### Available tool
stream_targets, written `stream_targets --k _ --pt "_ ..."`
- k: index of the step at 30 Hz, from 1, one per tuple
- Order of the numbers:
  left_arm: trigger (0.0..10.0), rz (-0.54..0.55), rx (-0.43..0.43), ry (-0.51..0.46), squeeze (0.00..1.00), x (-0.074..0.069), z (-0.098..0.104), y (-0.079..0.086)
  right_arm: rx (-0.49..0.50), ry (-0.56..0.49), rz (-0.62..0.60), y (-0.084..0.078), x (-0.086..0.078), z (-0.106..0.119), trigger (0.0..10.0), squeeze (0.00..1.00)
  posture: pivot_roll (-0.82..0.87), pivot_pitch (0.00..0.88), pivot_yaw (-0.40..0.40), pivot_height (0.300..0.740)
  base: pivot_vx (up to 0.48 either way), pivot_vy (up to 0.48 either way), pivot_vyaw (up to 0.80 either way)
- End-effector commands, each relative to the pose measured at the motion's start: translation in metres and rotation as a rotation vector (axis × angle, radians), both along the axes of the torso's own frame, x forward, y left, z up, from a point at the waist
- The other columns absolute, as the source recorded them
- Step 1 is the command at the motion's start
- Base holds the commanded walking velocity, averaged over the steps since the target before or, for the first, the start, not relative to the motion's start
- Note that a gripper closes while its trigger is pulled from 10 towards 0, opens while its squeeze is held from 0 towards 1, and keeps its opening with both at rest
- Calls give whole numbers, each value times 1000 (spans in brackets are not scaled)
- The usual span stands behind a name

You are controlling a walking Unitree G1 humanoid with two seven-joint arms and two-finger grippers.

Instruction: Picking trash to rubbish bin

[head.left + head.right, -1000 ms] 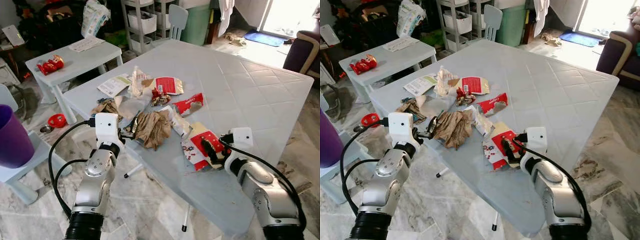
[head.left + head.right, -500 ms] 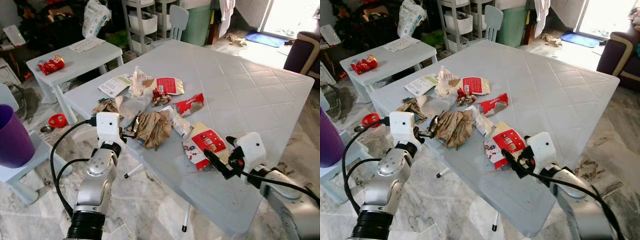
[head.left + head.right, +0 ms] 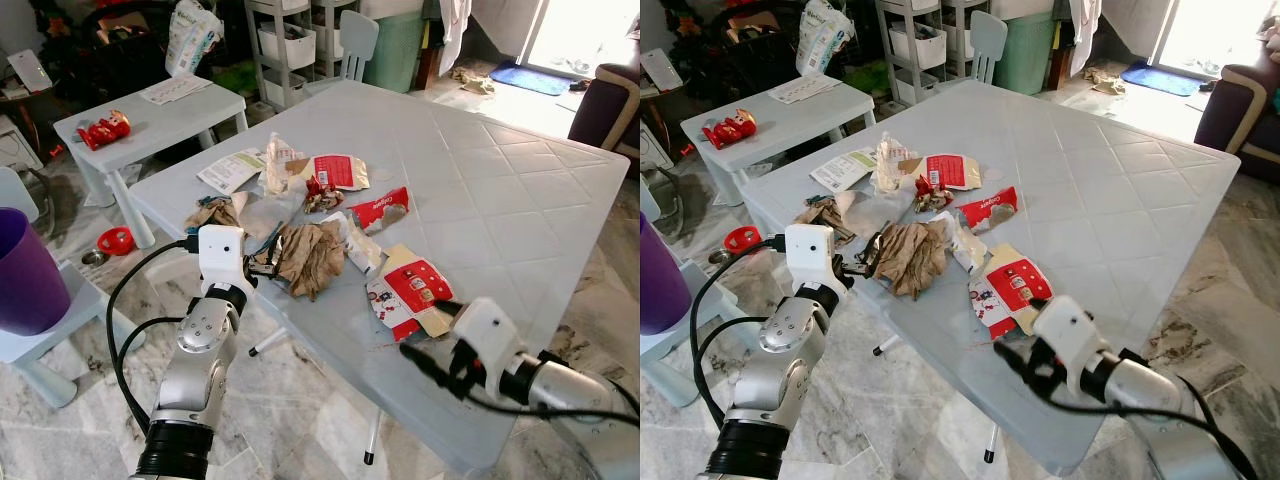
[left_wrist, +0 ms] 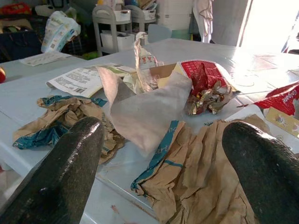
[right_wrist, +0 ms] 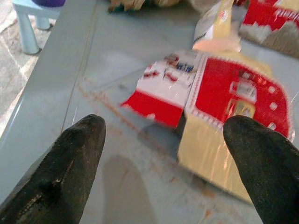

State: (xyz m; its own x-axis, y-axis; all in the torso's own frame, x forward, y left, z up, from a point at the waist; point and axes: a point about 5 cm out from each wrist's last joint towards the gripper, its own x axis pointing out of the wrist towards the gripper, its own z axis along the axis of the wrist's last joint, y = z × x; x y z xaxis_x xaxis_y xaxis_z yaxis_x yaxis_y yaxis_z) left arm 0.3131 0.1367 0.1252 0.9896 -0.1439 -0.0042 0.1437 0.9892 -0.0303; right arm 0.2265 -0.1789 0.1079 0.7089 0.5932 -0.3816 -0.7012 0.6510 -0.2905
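Here, trash is scattered across the near half of a pale blue table (image 3: 500,200). A flattened red and yellow carton (image 3: 410,290) lies closest to the table's front edge. Just beside it, toward the robot's left, a crumpled brown paper bag (image 3: 310,255) is seen, with a red toothpaste box (image 3: 378,208) a little farther back. Behind these, a red and white packet (image 3: 338,170), a white paper sheet (image 3: 228,168) and a small wad of brown and blue paper (image 3: 213,212) are spread near the table's far left edge.

The right gripper (image 3: 425,362) is held over the front edge of the table, just short of the carton and not touching it; in the right wrist view its fingers (image 5: 70,154) are spread wide with the carton between them just ahead. The left gripper (image 3: 262,268) is placed at the table's left edge, right against the brown paper bag; in the left wrist view its fingers (image 4: 70,158) are also spread apart, nothing pinched.

On the robot's far left, a purple bin (image 3: 25,270) is seen resting on a low stool. A small side table (image 3: 150,110) with a red toy (image 3: 100,130) stands farther back.
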Motion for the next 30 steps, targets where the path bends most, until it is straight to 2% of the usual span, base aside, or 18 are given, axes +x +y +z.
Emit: stream_targets --k 1,7,11,12,20,21,24,27,28,30 --pt "10000 -1 11 -14 0 2 3 0 -32 -11 34 1 -1 0 10000 0 -98 5 13 740 0 0 0" --pt "10000 1 13 -18 0 3 4 0 -110 -60 33 1 2 -6 10000 0 -96 5 14 740 0 0 0" --pt "10000 4 16 -25 0 4 5 0 -148 -151 -56 5 14 -10 10000 0 -91 4 12 740 0 0 0" --pt "10000 4 16 -27 0 4 5 0 -149 -180 -97 7 19 -10 10000 0 -89 6 11 740 0 0 0" --pt "10000 1 16 -27 0 3 5 -2 -154 -208 -135 9 24 -12 10000 0 -85 7 7 740 0 0 0" --pt "10000 1 18 -27 0 2 4 -2 -159 -242 -186 11 32 -12 10000 0 -82 6 5 740 0 0 0" --pt "10000 1 18 -27 0 2 4 -2 -159 -242 -186 11 32 -12 10000 0 -82 6 5 740 0 0 0" --pt "10000 4 21 -29 0 2 4 -2 -148 -275 -252 15 43 -14 10000 0 -65 5 -1 740 0 0 0" --pt "10000 4 22 -30 0 1 4 -2 -148 -285 -265 16 46 -14 0 0 -62 4 0 740 0 0 0" --pt "10000 4 26 -29 0 1 4 -1 -139 -298 -295 17 50 -15 0 0 -58 3 -2 740 0 0 0"
